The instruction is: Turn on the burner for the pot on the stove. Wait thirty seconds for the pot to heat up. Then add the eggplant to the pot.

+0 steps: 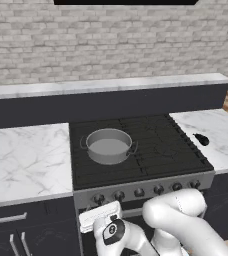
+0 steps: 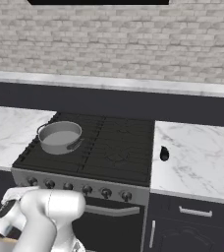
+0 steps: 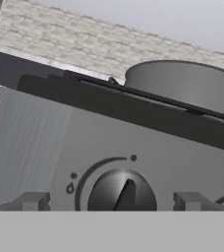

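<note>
the gripper [image 3: 112, 203] sits spread wide, a fingertip [image 3: 33, 201] on each side of one knob [image 3: 122, 191], seemingly not touching it. one pot [image 1: 109, 145] stands on the stove's [image 1: 151, 162] front-left burner [image 1: 111, 159], grates beside it open. one eggplant [image 1: 202, 139] lies near the right counter's [image 1: 221, 145] inner edge.

Open gripper [image 3: 112, 202] straddling dark knob [image 3: 122, 193], pot [image 3: 182, 86] above
</note>
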